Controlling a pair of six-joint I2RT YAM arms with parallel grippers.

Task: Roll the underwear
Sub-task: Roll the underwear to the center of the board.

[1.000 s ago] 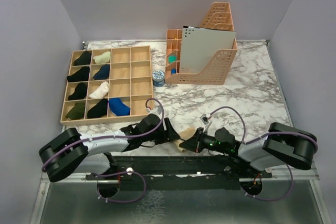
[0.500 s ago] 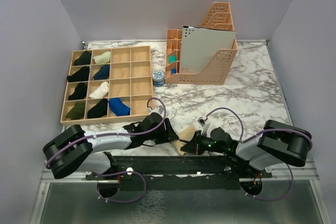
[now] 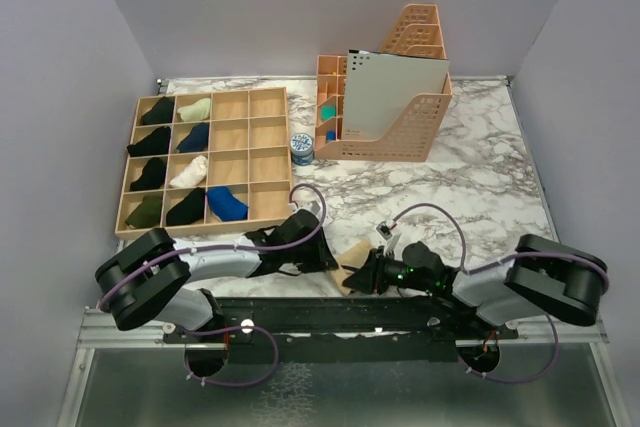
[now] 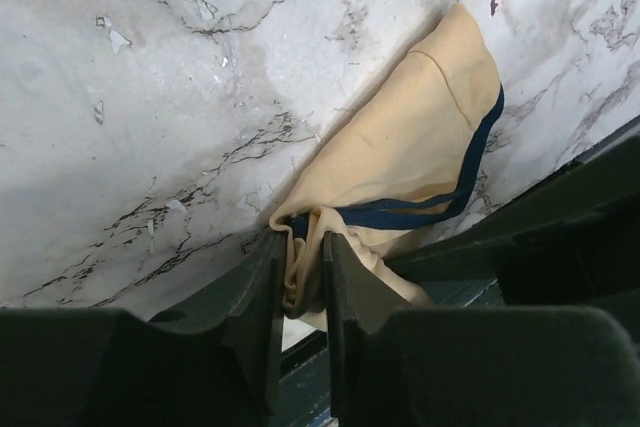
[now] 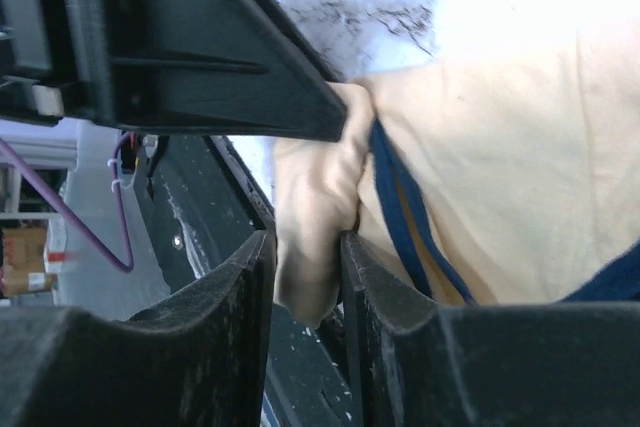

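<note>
Underwear (image 3: 353,265), tan with a blue band (image 4: 478,162), sits bunched at six o'clock on the marble table (image 3: 470,177), right at the near edge, caught between two robot arms that meet nose to nose over it.

At ten o'clock a wooden tray (image 3: 200,226) holds rolled pieces (image 3: 227,204) in its compartments, probably what this garment should look like once the task is done.

The left gripper (image 3: 325,259) reaches in from nine o'clock. Its wrist view shows the jaws nearly together, pinching a gathered fold of the waistband corner, while the rest of the cloth fans out flat toward one o'clock. That hold looks meant to anchor one end so the fabric can be turned over on itself.

The right gripper (image 3: 362,275) comes in from three o'clock, and a thick wad of tan cloth fills the gap between its jaws. It appears to be loosening on it, though glare washes out much of that view.

With both arms at the same crumpled end, the roll looks barely begun.

A peach magazine file (image 3: 425,127) stands well apart at twelve o'clock.
</note>
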